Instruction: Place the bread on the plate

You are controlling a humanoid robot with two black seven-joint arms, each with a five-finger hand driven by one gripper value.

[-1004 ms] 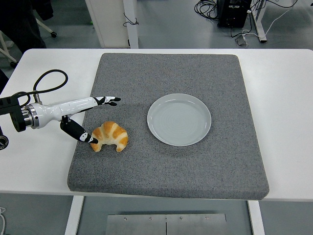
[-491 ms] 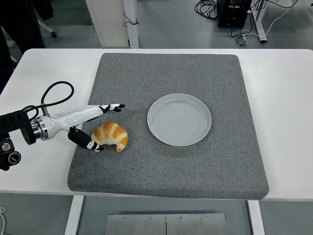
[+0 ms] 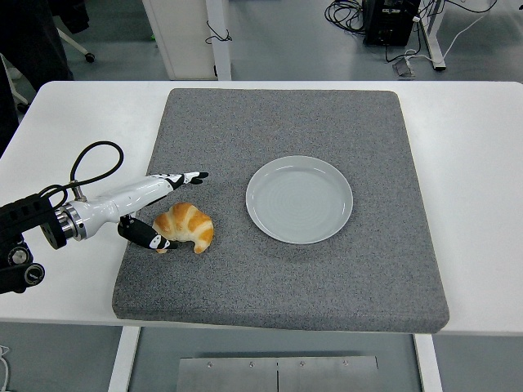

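Grey felt mat (image 3: 278, 204) covers your white bench (image 3: 482, 163); cables trail on the floor behind. Your left robot hand (image 3: 159, 211) reaches in from the left edge, fingers spread around the bread (image 3: 186, 226), gripping nothing. The plate (image 3: 299, 198) sits mid-bench.

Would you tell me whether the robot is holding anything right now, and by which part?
Nothing is held yet: the left hand is open around the croissant's left end, lower finger touching it.
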